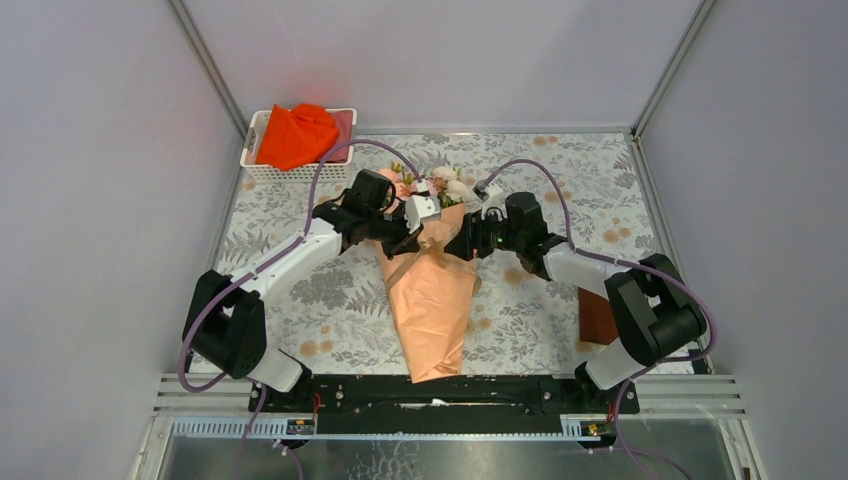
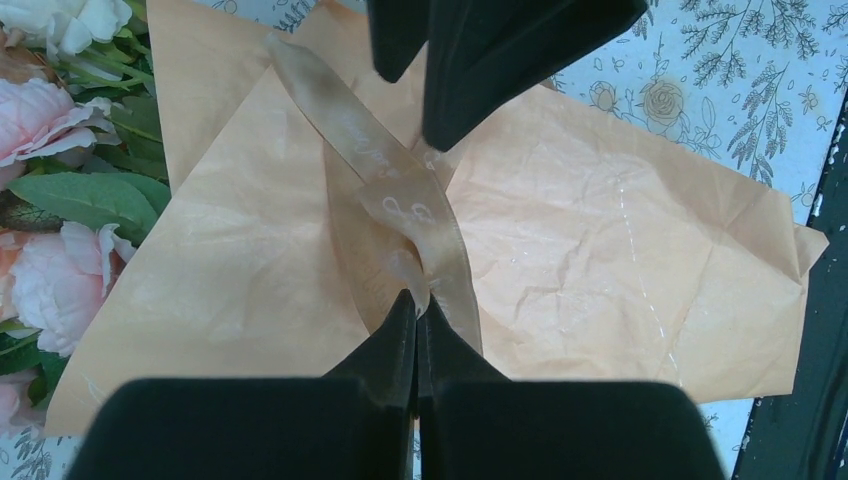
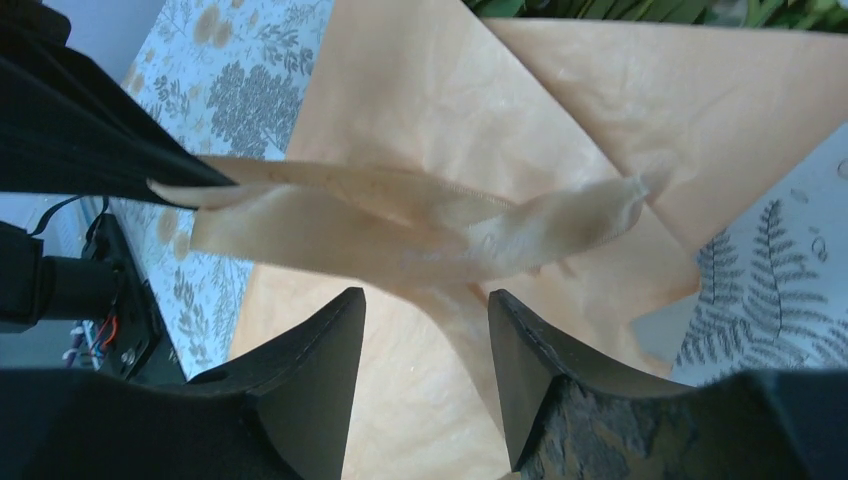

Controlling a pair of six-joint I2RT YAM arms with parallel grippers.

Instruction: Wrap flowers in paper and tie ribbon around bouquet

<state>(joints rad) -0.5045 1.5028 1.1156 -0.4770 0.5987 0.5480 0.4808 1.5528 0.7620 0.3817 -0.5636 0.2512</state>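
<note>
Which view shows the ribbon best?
Left wrist: the ribbon runs across the paper, pinched in the shut left gripper. Right wrist shows a stretch beyond the open right gripper. Top view: tiny strands.

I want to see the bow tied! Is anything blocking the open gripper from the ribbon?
Nothing visible is. The right gripper has its jaws open just short of the ribbon, with only a bare gap between them. The left gripper is pinching the ribbon off to one side, out of the way.

Right claw [image 3: 425, 297] gapes beneath ribbon [image 3: 330, 225] stretched over paper [image 3: 420, 90].
</note>
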